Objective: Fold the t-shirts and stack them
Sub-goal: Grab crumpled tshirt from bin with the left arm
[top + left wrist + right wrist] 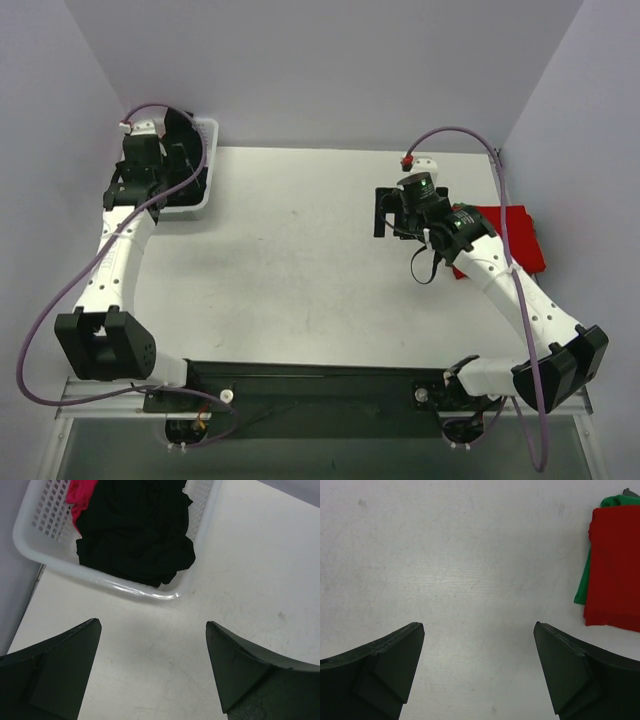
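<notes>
Top view: left gripper point(178, 165) at white basket point(186, 212), far-left corner of table point(290, 270). Right gripper point(384, 213) over table's right half; folded red t-shirt point(522, 235) at right edge.

Left wrist: fingers point(60, 670) wide apart above bare table, just short of basket. Black t-shirt point(135, 535) crumpled inside, magenta-pink t-shirt point(80, 495) beside it.

Right wrist: fingers point(385, 665) wide apart, holding nothing. Red t-shirt lies on green cloth point(581, 587).

The left arm point(115, 250) stretches to the far left corner, with the left claw point(152, 625) spread wide and holding nothing. The right arm point(520, 290) bends in from the right side, and the right claw point(479, 626) is likewise spread wide, empty and aimed downward.
</notes>
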You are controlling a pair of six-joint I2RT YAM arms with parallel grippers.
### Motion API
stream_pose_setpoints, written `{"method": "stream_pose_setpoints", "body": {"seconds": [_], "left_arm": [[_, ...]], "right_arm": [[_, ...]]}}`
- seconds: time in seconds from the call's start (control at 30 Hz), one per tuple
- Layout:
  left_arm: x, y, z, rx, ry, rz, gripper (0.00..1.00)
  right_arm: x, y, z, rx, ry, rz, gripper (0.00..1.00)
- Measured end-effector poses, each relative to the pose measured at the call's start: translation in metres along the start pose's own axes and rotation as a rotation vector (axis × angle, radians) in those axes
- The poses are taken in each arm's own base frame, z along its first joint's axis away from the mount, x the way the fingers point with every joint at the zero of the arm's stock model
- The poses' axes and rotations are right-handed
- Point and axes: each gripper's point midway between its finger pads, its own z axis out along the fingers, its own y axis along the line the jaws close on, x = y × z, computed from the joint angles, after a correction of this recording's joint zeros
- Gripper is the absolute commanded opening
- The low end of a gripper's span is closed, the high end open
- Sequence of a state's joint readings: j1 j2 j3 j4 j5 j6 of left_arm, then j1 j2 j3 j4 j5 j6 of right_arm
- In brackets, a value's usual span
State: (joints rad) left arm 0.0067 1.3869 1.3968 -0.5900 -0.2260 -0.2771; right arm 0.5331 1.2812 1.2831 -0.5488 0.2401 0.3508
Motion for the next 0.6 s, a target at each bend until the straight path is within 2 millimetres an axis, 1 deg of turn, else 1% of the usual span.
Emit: {"method": "stream_pose_setpoints", "body": {"seconds": [0.13, 0.27, 0.33, 0.4, 0.47, 0.6], "left_arm": [[-0.004, -0.003, 0.051, -0.010, 0.070, 0.019, 0.97], [0.001, -0.004, 0.101, -0.032, 0.138, 0.037, 0.96], [0.003, -0.004, 0.124, -0.043, 0.169, 0.053, 0.94], [0.007, -0.004, 0.142, -0.056, 0.200, 0.066, 0.93], [0.010, -0.003, 0.157, -0.074, 0.224, 0.080, 0.89], [0.013, 0.001, 0.178, -0.121, 0.275, 0.103, 0.84]], "right_arm": [[-0.013, 0.001, 0.004, 0.002, -0.017, -0.011, 0.99], [-0.027, -0.002, 0.005, 0.008, -0.037, -0.009, 0.99], [-0.033, -0.006, 0.005, 0.012, -0.048, 0.001, 1.00], [-0.038, -0.009, 0.004, 0.015, -0.057, 0.012, 1.00], [-0.044, -0.014, 0.003, 0.021, -0.068, 0.028, 1.00], [-0.047, -0.023, 0.005, 0.032, -0.067, 0.054, 1.00]]}}
